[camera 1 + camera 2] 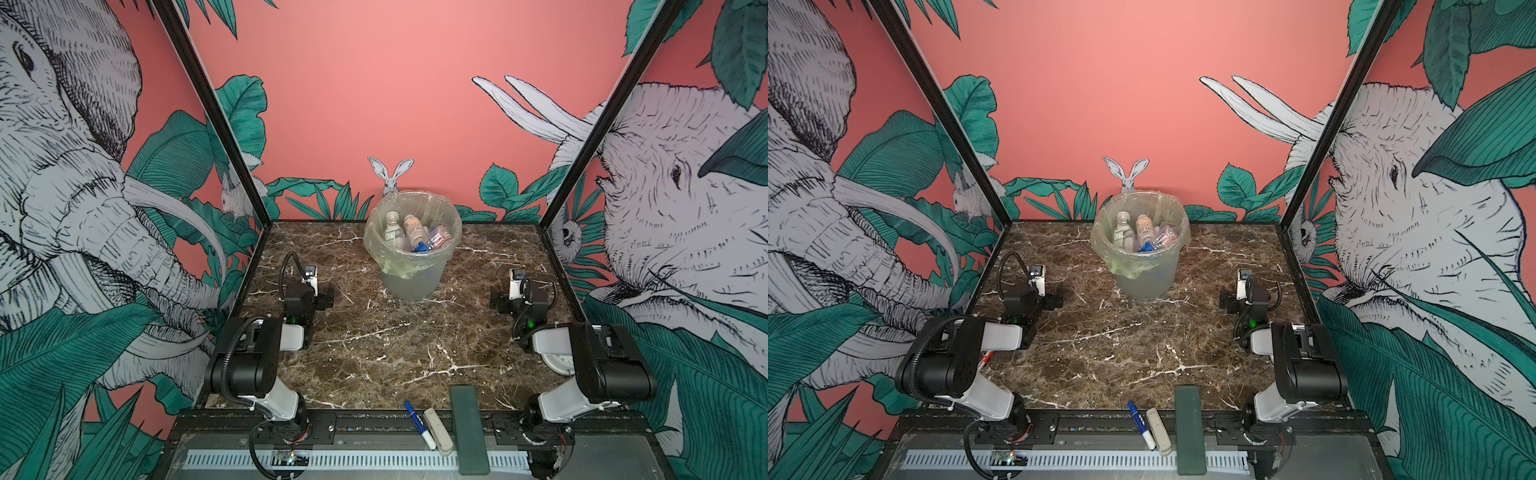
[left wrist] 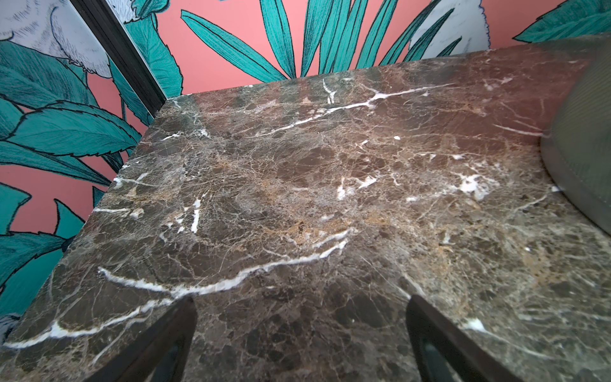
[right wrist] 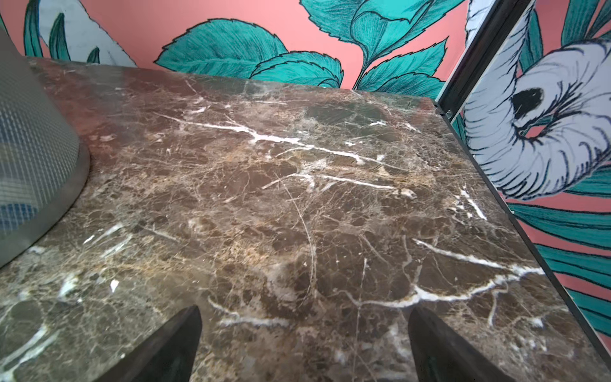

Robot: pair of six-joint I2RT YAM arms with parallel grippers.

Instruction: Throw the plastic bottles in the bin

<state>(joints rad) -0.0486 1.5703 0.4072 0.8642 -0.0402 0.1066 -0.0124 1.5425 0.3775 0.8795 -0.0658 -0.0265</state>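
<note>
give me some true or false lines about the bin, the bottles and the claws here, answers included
1. The plastic bottles in view lie inside the bin. True.
2. The bin lies tipped on its side. False: it stands upright at the back of the table.
3. The left claw and right claw are both open and empty. True.
4. A bottle lies on the table near the left claw. False: the only bottles in view are in the bin.
5. The bin's liner is pink. False: its bag is pale green.
6. A marker pen and a dark green bar lie at the table's front edge. True.
</note>
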